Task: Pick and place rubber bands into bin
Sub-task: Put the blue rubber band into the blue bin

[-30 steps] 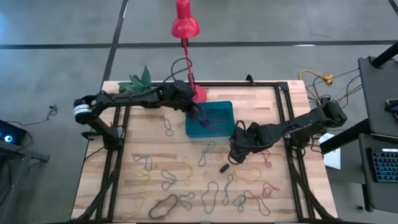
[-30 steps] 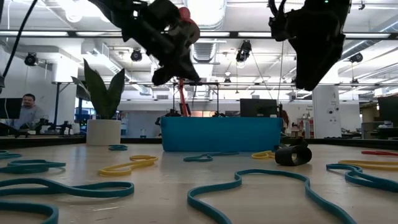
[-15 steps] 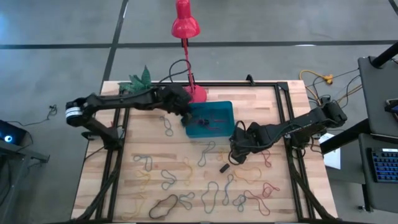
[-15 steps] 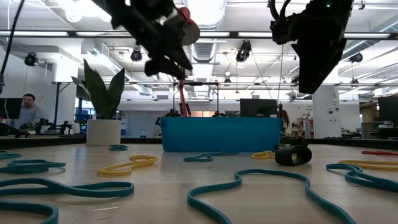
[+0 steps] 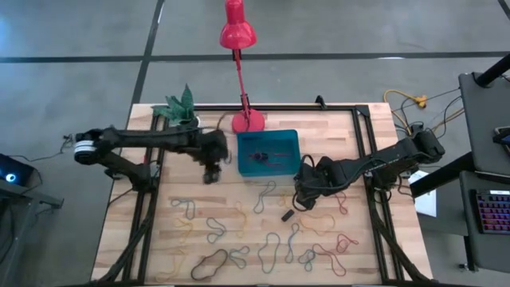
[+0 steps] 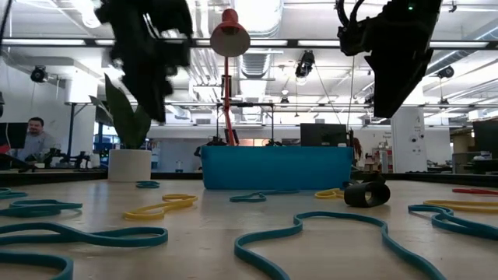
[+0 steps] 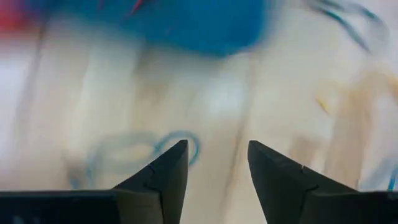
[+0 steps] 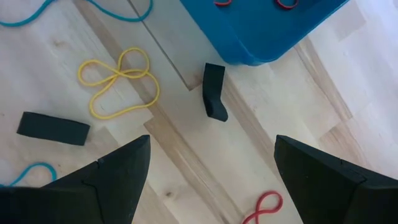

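The teal-blue bin (image 5: pixel 268 151) stands on the far middle of the table with a few red rubber bands (image 5: pixel 260 152) inside. Several more rubber bands (image 5: pixel 227 227) in mixed colours lie loose over the near half of the table. My left gripper (image 5: pixel 210 172) hangs open just left of the bin, above the wood, pointing steeply down. In the blurred left wrist view a teal band (image 7: pixel 180 146) lies below its fingers. My right gripper (image 5: pixel 304 195) hangs wide open near the bin's near right corner, over a yellow band (image 8: pixel 118 81).
A red lamp's base (image 5: pixel 248 121) and a potted plant (image 5: pixel 179 104) stand at the far edge, left of the bin. Two small black pieces (image 8: pixel 214 99) (image 8: pixel 53 127) lie under my right gripper. Black frame rails (image 5: pixel 151 183) run along the table's sides. A person (image 6: pixel 35 136) sits far off.
My left gripper has opened over the bin and then swung out toward the table's left edge. It has sunk a little and tipped to point more steeply down. It now hangs beside the bin. My right gripper has kept still.
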Robot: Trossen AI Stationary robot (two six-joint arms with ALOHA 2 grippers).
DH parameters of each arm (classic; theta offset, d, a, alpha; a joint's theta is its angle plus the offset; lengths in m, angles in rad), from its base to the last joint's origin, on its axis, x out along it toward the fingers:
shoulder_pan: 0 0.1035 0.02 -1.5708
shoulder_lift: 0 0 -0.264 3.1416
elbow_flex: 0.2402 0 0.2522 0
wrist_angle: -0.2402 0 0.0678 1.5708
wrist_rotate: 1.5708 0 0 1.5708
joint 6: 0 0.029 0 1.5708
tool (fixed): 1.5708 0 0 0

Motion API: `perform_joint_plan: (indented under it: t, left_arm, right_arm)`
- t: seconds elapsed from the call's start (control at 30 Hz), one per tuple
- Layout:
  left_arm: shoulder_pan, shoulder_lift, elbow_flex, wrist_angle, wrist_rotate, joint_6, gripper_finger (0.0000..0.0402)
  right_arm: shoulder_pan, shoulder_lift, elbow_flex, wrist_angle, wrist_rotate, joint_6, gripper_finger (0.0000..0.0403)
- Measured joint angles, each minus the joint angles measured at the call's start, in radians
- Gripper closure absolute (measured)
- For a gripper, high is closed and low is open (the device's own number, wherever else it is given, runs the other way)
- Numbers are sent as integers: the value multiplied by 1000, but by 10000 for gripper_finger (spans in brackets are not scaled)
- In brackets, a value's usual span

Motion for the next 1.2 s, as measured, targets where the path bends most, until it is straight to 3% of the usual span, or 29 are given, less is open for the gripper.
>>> perform_joint_plan:
  t: [0.1,0.23,0.43,1.2]
  left_arm:
    - [54,72,-18,21,-10,-365,256]
    - [73,141,-20,84,-72,-508,264]
    - [68,225,-9,23,-183,-567,268]
    - [51,257,-79,97,-142,-621,268]
  right_arm:
    - [0,0,-1,7,0,8,78]
    - [0,0,-2,17,0,5,78]
    - [0,0,-2,17,0,19,78]
    - [0,0,-19,18,7,19,78]
